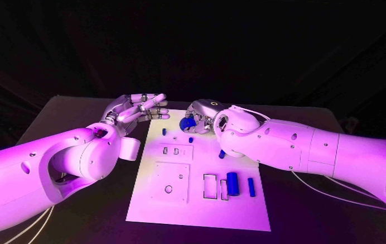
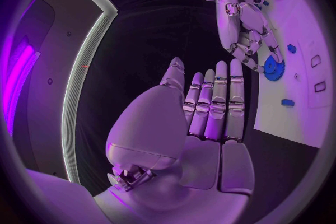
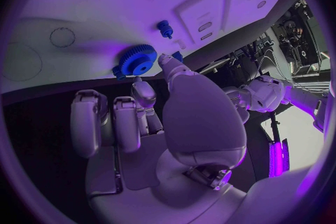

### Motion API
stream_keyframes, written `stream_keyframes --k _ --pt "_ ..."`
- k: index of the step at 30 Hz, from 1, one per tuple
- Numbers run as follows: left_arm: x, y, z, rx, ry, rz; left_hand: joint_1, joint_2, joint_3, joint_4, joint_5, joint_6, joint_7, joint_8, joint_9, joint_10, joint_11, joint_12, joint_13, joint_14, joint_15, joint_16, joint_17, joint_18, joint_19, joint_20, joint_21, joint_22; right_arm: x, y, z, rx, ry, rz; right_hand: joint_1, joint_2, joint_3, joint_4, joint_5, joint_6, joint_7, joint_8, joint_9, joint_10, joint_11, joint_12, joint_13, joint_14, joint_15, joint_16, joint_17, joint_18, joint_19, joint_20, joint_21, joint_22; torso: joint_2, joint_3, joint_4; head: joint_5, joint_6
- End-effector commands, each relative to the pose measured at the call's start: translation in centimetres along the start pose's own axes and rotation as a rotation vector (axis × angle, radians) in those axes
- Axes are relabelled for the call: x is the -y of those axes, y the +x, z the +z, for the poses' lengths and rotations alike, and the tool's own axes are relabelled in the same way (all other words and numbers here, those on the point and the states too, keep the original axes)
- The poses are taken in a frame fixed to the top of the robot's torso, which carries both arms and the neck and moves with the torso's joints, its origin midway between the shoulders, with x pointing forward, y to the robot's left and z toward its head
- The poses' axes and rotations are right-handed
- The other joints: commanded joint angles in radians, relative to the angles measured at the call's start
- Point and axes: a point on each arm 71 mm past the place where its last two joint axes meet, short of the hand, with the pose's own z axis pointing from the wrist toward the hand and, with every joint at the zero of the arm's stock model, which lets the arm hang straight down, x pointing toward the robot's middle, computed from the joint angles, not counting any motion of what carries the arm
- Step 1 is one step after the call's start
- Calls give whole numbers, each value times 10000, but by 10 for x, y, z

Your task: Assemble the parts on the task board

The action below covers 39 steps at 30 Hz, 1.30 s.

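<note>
One blue gear [image 3: 136, 59] in right hand [image 1: 206, 120], over task board [image 1: 193, 205].

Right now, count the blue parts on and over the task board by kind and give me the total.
Blue gear, held by the right hand: 1
Long blue cylinders: 2
Small blue pieces: 4
Total: 7

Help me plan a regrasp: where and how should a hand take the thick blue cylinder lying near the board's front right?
Probably across its middle, from above. The thick blue cylinder lies flat on the task board, so its long curved sides face outward, though the thin blue pin and a slot crowd them.
</note>
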Motion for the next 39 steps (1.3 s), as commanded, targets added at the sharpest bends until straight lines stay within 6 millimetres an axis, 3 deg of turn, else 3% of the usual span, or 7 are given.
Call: stream_keyframes --k 1,17,25,32,35,39 --pt "1 2 0 -166 64 -67 21 80 12 -52 3 -29 57 -54 -5 -31 22 -69 6 -5 28 -65 12 26 -76 2 53 15 1 3 0 -379 21 -48 -140 -6 -58 72 -60 -15 -8 -72 -17 -7 85 48 13 792 83 46 1403 -149 7 92 -52 971 1 -1 4 3 -15" --pt "1 2 0 -214 18 -82 30 83 14 -67 4 -36 62 -67 -5 -42 28 -83 6 -14 33 -84 23 25 -89 5 59 16 8 4 0 -419 428 -8 -84 84 -83 195 83 -9 0 -125 -35 23 91 115 73 807 92 82 1478 -147 7 108 -60 979 1 0 -6 20 -13" --pt "1 1 0 -218 -3 -82 30 83 14 -67 4 -36 62 -67 -5 -42 28 -83 6 -14 33 -84 23 25 -89 5 59 16 12 -3 -12 426 109 380 56 134 -49 215 302 187 -42 -76 -13 274 56 420 366 834 70 144 1603 -181 114 99 56 1123 -3 9 2 19 4" --pt "1 -3 0 -137 -15 -52 30 83 14 -67 4 -36 62 -67 -5 -42 28 -83 6 -14 33 -84 23 25 -89 5 59 16 27 -21 -36 1257 -362 1428 265 218 73 128 412 276 -67 -79 -16 431 23 609 546 814 40 108 1526 -155 48 75 -31 1044 -28 -10 -88 4 43" --pt "1 -5 0 -103 -18 -39 35 83 15 -75 4 -44 63 -75 -6 -53 31 -92 5 -17 35 -92 28 25 -96 7 61 17 47 -31 -51 1047 -347 2188 428 264 160 23 390 307 -64 -101 -27 344 23 535 475 761 36 5 1326 -82 -154 67 -281 793 -53 -16 -145 -3 66" --pt "0 -7 1 -68 -27 -27 39 82 15 -79 4 -44 61 -76 -6 -53 30 -94 5 -17 36 -94 30 25 -97 8 62 17 82 -40 -76 540 -395 2999 851 303 280 -323 286 404 -60 -127 -45 212 18 422 370 734 26 -48 1249 -44 -274 54 -441 660 -93 -27 -281 -46 82"
